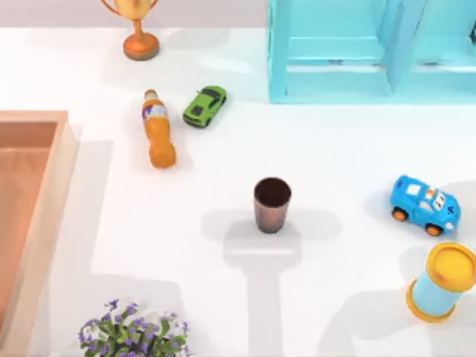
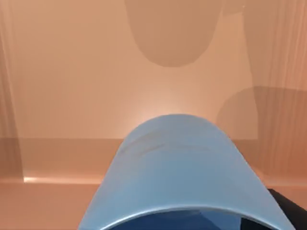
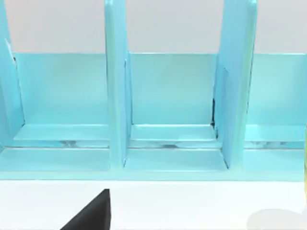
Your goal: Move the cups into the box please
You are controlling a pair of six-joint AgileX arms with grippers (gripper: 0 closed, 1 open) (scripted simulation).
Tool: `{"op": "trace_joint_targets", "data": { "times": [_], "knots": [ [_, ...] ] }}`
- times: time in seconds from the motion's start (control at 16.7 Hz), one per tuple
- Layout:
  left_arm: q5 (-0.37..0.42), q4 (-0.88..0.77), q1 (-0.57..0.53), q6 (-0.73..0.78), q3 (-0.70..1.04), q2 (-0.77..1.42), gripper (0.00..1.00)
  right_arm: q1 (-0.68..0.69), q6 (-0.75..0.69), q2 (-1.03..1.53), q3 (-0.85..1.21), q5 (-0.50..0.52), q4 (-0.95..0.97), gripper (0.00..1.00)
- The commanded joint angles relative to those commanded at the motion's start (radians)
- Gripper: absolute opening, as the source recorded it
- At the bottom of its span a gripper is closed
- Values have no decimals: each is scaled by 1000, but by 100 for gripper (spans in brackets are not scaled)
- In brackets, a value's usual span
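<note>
Light blue tapered cup (image 2: 184,167) at left wrist cam, over orange floor of tan wooden box (image 1: 44,186) at table's left; can't tell pincer state. Dark reddish-brown ribbed cup (image 1: 271,204) upright mid-table, untouched. Next: set blue down, then fetch brown.

My bench (image 1: 349,141) was a plain white surface. Near its middle stood the dark reddish-brown cup (image 1: 271,204), upright. The wooden box (image 1: 46,208) sat at the left edge. Toward the far side lay an orange bottle (image 1: 158,130) on its side, with a green toy car (image 1: 204,105) just beside it and a gold trophy (image 1: 139,30) behind them. The turquoise shelf unit (image 1: 349,52) stood at the far right. A blue toy car (image 1: 425,205) and a blue cylinder with yellow lid (image 1: 444,282) rested at the right, a flowering plant (image 1: 134,333) at the near edge.
</note>
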Motion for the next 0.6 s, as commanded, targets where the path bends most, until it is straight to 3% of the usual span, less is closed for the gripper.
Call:
{"op": "trace_joint_targets", "data": {
  "times": [0.3, 0.6],
  "knots": [
    [-1, 22, 5, 4, -22, 3, 0, 0, 0, 0, 0, 0, 0, 100],
    [-1, 22, 5, 4, -22, 3, 38, 0, 0, 0, 0, 0, 0, 100]
  ]
}}
